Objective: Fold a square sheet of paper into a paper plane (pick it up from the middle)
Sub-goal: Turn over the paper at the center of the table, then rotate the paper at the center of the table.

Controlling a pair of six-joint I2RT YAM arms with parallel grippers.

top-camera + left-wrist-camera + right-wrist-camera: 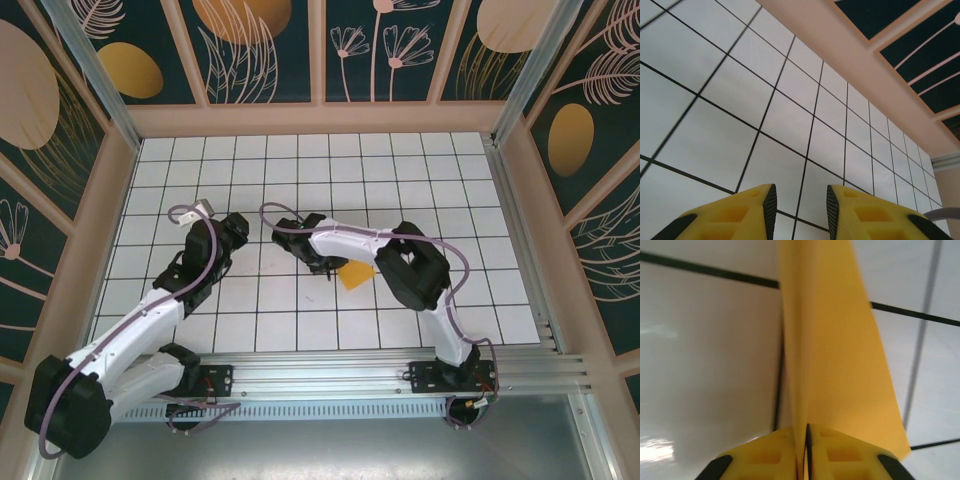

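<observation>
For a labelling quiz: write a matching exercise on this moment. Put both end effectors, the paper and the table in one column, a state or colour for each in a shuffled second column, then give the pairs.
Column one
1. left end effector
2. right end effector
3. paper
4. table

Column two
A. white tiles with dark grid lines
B. shut, a thin sheet pinched between its pads
C. orange-yellow, with a crease
D. open, nothing between its fingers

Pairs: 1-D, 2-B, 3-C, 4-A
</observation>
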